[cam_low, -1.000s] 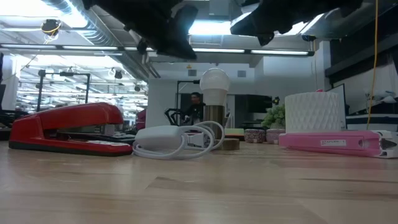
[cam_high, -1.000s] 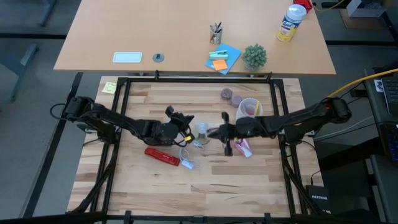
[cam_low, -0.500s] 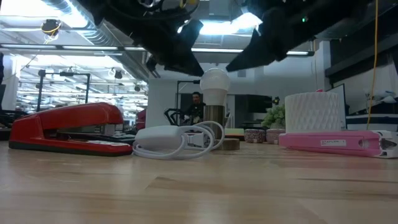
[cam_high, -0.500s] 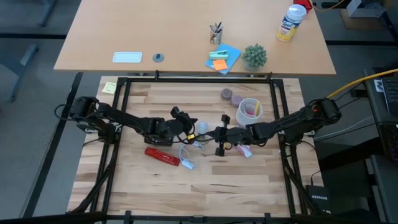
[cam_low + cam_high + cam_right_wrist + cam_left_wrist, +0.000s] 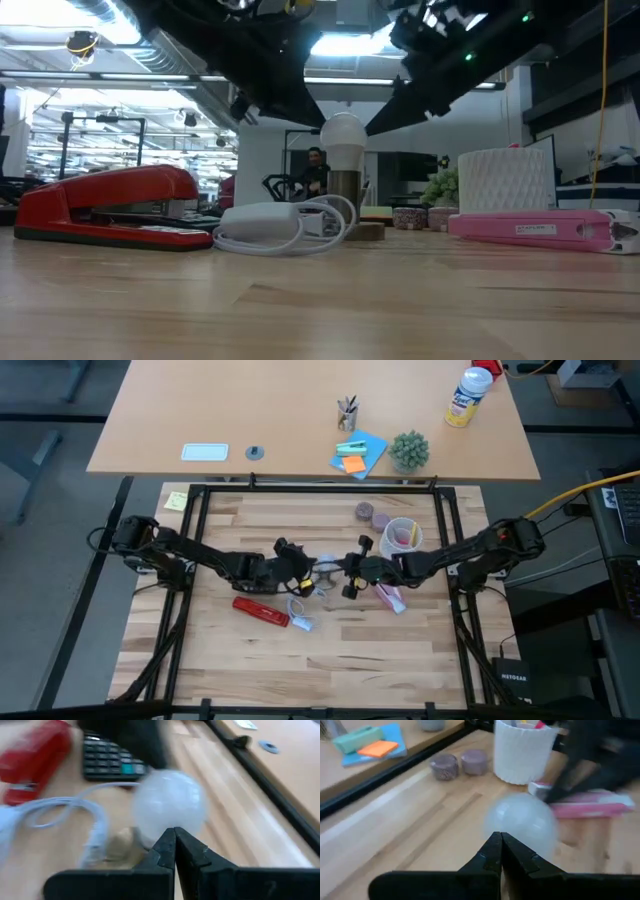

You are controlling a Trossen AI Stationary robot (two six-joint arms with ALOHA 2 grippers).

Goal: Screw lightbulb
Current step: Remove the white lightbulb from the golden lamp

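Bulb: the lightbulb (image 5: 343, 135) stands upright near the middle of the table, white globe up, metal screw end down on a low round base (image 5: 366, 231). From above it shows as a pale dot (image 5: 326, 567) between the two arms.

Left gripper: the left gripper (image 5: 305, 563) hangs just beside the bulb on its left, above the table, fingers pressed together on nothing. In its wrist view the closed tips (image 5: 500, 842) point at the globe (image 5: 522, 822), right in front of it; I cannot tell if they touch.

Right gripper: the right gripper (image 5: 347, 568) hangs just beside the bulb on its right, fingers together too, empty. Its tips (image 5: 174, 837) meet right under the globe (image 5: 170, 802) in its wrist view; contact unclear.

Cable: a white charger with coiled cord (image 5: 285, 223) lies in front of the bulb, toward the table's near edge.

Stapler: a red stapler (image 5: 261, 610) lies left of the cable, under the left arm.

Calculator: a dark calculator (image 5: 107, 757) sits beyond the bulb, beside the stapler.

Pink box: a flat pink pack (image 5: 535, 228) lies to the right, below the right arm.

Cup: a white ribbed cup (image 5: 400, 536) stands toward the far right corner, two small round tubs (image 5: 460, 764) beside it.
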